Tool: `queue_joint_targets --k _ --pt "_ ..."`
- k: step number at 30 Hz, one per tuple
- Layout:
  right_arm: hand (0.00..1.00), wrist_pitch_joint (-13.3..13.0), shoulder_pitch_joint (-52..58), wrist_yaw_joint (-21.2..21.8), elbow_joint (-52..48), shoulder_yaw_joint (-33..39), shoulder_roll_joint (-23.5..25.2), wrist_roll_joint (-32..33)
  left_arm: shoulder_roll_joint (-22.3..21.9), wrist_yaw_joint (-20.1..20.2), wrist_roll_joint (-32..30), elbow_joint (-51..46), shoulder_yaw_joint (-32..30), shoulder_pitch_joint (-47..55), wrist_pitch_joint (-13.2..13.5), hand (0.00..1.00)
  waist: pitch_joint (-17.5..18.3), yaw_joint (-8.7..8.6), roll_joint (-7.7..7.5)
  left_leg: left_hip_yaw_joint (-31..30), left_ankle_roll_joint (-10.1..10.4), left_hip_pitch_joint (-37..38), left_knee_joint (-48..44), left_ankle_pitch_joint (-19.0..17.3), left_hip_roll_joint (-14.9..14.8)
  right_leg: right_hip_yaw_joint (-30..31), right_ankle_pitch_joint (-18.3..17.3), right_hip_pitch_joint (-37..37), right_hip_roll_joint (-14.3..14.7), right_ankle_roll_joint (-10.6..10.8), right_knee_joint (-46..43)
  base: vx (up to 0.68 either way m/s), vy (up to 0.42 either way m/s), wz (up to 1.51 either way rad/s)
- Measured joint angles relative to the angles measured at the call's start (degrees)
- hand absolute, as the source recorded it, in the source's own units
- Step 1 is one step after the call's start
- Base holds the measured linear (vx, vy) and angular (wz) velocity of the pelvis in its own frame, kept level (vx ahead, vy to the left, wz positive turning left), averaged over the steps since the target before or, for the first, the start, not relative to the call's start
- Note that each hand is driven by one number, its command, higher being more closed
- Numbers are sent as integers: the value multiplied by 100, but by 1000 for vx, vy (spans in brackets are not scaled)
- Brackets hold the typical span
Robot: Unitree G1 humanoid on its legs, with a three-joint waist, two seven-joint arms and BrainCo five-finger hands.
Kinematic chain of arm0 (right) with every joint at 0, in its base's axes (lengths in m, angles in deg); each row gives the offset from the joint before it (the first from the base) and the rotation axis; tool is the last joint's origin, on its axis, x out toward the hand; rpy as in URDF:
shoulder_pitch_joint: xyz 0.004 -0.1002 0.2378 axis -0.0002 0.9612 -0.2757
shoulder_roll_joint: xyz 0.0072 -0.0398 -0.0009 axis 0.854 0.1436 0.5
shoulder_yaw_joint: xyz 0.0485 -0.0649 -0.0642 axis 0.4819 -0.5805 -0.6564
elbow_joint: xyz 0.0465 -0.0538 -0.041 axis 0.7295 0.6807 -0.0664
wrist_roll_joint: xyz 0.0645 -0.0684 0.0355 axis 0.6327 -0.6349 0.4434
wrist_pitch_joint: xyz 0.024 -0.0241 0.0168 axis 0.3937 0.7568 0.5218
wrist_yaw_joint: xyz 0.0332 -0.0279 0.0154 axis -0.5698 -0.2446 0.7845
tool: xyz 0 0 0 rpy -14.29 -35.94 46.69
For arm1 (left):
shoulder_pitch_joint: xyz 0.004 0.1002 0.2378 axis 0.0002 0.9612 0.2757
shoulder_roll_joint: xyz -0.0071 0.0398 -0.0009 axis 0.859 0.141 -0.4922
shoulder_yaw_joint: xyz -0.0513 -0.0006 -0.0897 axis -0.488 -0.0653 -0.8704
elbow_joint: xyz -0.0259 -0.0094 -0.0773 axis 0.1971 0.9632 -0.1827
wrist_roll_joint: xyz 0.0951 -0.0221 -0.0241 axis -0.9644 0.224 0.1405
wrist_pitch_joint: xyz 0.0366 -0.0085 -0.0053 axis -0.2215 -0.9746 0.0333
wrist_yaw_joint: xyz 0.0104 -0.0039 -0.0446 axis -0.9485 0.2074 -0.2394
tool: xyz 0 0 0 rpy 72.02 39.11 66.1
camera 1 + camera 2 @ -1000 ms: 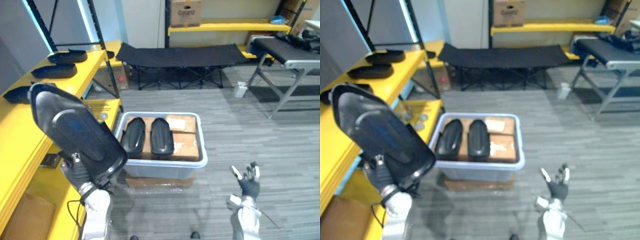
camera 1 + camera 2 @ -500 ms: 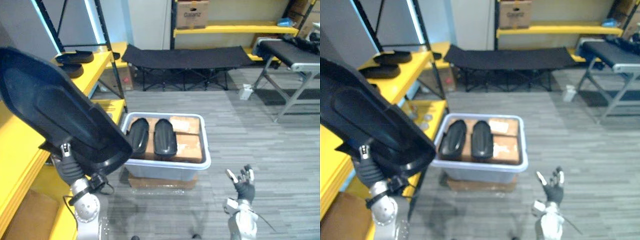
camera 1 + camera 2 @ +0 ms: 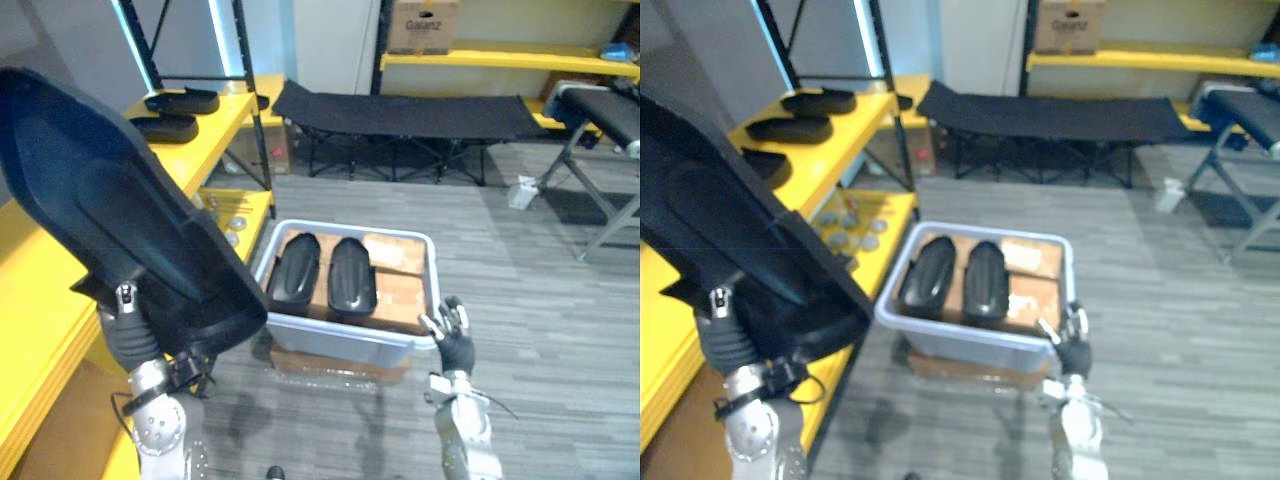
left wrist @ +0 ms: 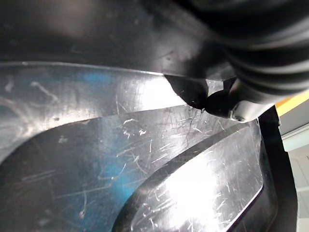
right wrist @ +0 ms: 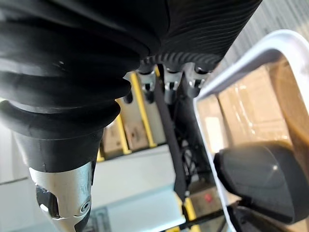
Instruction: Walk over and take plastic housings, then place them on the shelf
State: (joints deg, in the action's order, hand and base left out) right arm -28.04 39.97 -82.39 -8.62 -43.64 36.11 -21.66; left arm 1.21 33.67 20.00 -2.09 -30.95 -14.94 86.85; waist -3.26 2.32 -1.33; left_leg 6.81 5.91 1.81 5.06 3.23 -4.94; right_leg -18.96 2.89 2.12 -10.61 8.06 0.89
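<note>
left hand (image 3: 126,335) carries a big black housing (image 3: 110,220) raised beside the yellow shelf (image 3: 30,295) — how it grips is hidden, i cannot tell. right hand (image 3: 452,338) hangs spread, empty, by the tub (image 3: 340,345). placing step, i judge — next, swing left and lay it flat.

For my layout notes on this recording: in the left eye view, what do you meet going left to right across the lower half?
The held plastic housing → left housing in the grey bin → right housing → right robot hand, open.
</note>
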Motion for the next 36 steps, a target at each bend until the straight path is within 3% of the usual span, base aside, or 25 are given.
queue_joint_targets --k 8,13,17,24,26,30,34,36 --pt "0 -10 130 37 -179 348 -100 -106 1 25 -5 4 407 -131 12 100 -20 -25 -24 -160 10 -78 -2 4 0 -3 -117 4 -2 35 -151 29 -1 11" --pt "0 -13 93 636 -226 337 -199 -34 13 -160 -67 19 386 -137 11 100 -24 -49 -30 -182 11 -14 -1 4 7 185 -139 61 -9 -4 -190 19 14 6" --pt "0 6 -76 1061 -246 65 -204 341 14 -470 -337 20 191 -98 -1 100 -52 -39 -36 -500 8 -46 1 -4 27 -71 -405 261 -15 -23 -212 -30 -21 38" --pt "0 164 -594 1371 -373 -756 -204 338 -21 -942 -519 -53 -938 489 -17 100 -63 396 -61 -1422 84 -313 -13 166 148 -897 -479 573 -26 -26 -237 50 -26 70" --pt "0 168 -845 1362 -99 -911 -204 327 -66 -1046 -518 -194 -1236 785 -15 100 -68 639 -71 -1744 80 -324 -31 172 218 -1104 -488 773 -35 -37 -242 99 36 81" --pt "0 173 -1102 1301 193 -1164 -197 232 -316 -1072 -437 -385 -1801 1188 19 100 -93 952 -67 -2150 54 -396 -31 213 329 -1279 -548 905 -72 -128 -346 54 42 56" --pt "0 175 -1221 1231 342 -1247 -198 124 -515 -1044 -210 -418 -2084 1455 29 100 -119 1078 -102 -2364 13 -410 -4 213 444 -1395 -752 1007 -147 -225 -434 -8 28 37" --pt "0 175 -1262 1125 343 -1250 -215 122 -526 -924 -11 -418 -2133 1505 66 100 -154 1098 -204 -2390 23 -500 -3 250 492 -1429 -1004 1005 -174 -181 -443 -46 -32 22"
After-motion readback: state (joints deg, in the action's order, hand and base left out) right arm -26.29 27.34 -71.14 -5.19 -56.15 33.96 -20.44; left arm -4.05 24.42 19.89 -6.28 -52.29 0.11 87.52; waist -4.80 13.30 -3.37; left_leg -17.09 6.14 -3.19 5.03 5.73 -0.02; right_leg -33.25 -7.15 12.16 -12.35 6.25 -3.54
